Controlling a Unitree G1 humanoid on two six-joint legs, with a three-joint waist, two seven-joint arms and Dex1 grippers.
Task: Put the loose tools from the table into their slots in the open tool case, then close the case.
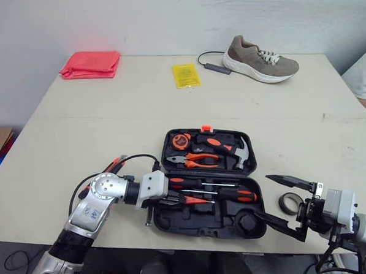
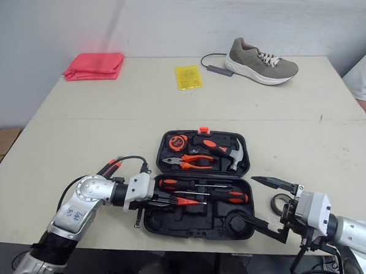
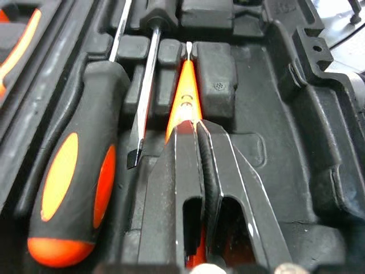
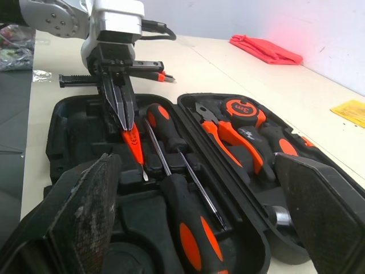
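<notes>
The black tool case (image 1: 194,227) lies open at the table's near middle. My left gripper (image 1: 174,199) reaches into its near half from the left, shut just over a small orange screwdriver (image 3: 183,100) that lies along a moulded slot. Beside it rest two large screwdrivers with black and orange handles (image 1: 235,195). The far half holds pliers (image 1: 193,161), a hammer (image 1: 233,150) and a tape measure (image 1: 180,140). My right gripper (image 1: 261,196) stands open at the case's near right corner, holding nothing. A dark tape roll (image 1: 291,202) lies on the table right of the case.
A black and orange tool (image 4: 80,80) lies on the table just left of the case. At the far side are a red cloth (image 1: 90,64), a yellow packet (image 1: 185,75) and a beige shoe (image 1: 262,59). A person's sleeve (image 1: 364,78) shows at the right edge.
</notes>
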